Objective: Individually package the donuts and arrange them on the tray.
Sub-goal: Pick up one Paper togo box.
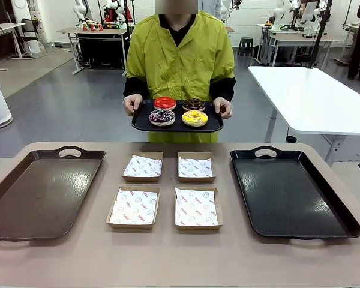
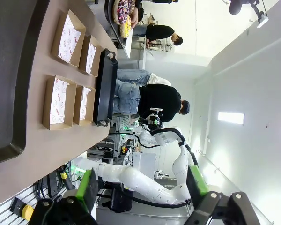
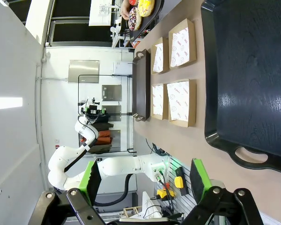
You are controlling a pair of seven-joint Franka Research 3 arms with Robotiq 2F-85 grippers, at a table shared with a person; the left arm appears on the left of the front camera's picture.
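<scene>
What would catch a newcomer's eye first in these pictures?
The person in a bright yellow-green jacket at the far side, holding a small black tray with four donuts on it. Next, the four paper-lined cardboard boxes set two by two mid-table, flanked by a large brown tray on the robot's left and a large black tray on its right.

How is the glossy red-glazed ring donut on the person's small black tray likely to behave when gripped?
The red-glazed donut has a shiny coating, so it is probably slick or sticky to grip. It looks soft, so a hard squeeze would probably dent it. Lying flat on the small black tray, it seems unlikely to roll.
</scene>
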